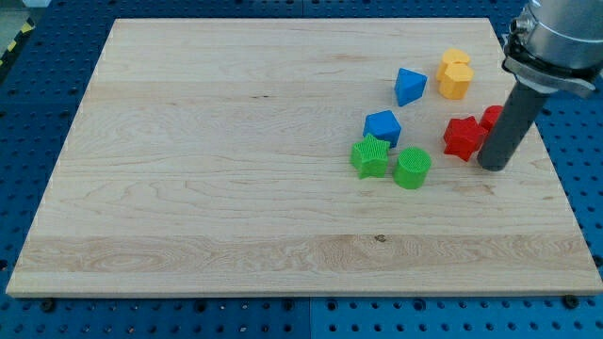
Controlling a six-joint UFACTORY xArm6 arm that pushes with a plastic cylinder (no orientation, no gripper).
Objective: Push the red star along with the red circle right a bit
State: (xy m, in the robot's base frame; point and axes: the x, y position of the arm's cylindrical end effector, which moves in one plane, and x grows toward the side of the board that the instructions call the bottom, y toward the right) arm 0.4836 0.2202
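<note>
Nearest the view's bottom among the blocks: green circle (412, 168), just beside green star (370, 156) on its left, the two close but whether touching cannot be told. Directly above the green star, almost in contact with it, blue block (382, 126) of roughly cube shape. Further toward the view's top, blue triangle (409, 86), standing apart from the others. At the view's top right of the group, two yellow blocks pressed together: yellow hexagon (455, 81) in front and yellow block (455, 59) behind it, shape of the rear one not clear. On the view's right, red star (463, 137), and just beside it to the right red circle (491, 117), mostly hidden behind the rod, so only a small red part visible. Dark rod coming down from the arm at the view's top right corner, with my tip (493, 167) on wooden board (236, 188), just to the right of the red star and below the red circle, seemingly touching the star's right side. No pincer on this arm, only the rod, so nothing to open, close or grip. Around the board, blue perforated table (38, 85).
</note>
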